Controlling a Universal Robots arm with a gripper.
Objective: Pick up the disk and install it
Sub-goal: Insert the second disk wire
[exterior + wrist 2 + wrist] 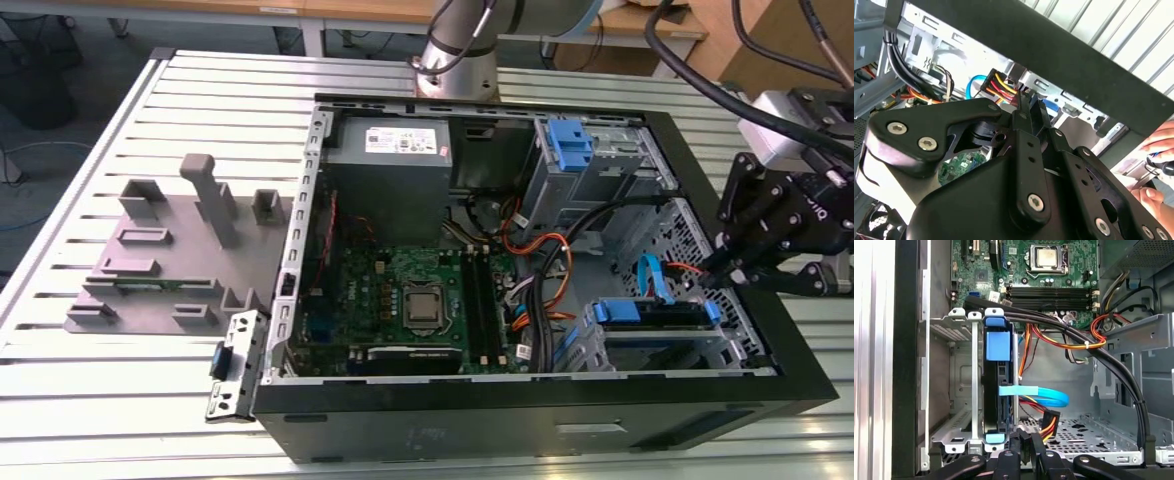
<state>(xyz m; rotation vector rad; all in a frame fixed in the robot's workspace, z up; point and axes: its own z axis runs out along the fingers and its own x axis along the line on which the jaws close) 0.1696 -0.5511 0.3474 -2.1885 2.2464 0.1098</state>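
In the first wrist view the end effector (1026,447) sits closest, its two black fingertips drawn together with nothing between them. In the exterior view it (742,268) hangs over the side wall of the open computer case (534,415), on the exterior view's right. Just past the fingertips and inside that wall, the one disk (999,390) stands on edge in a metal drive cage (961,390) at the case's near corner. It is apart from the fingers and already seated between the cage's rails. Its broad faces are upright, and the thin edge that shows runs lengthwise from the case wall towards the motherboard (1054,270). A blue bracket caps it, with tabs at both ends. In the exterior view the same disk (650,312) shows as a blue-edged strip lying along the case's near wall. One flat blue cable (1046,396) curves off the disk's side, and a bundle of red, yellow and orange wires (1046,422) plugs in next to it. Two thick black cables (1114,370) pass the cage's motherboard end and run across the case to the wall on the exterior view's right. Deeper in the case lies the motherboard with one processor socket (424,308). Against the far wall sit one grey power supply (400,150) and one upright blue latch piece (567,145). Outside the case, on the slatted table (120,380), one grey fixture plate (174,250) lies just beside the case's wall on the exterior view's left. In the second wrist view a person's hand (1159,145) shows beyond the case's edge.
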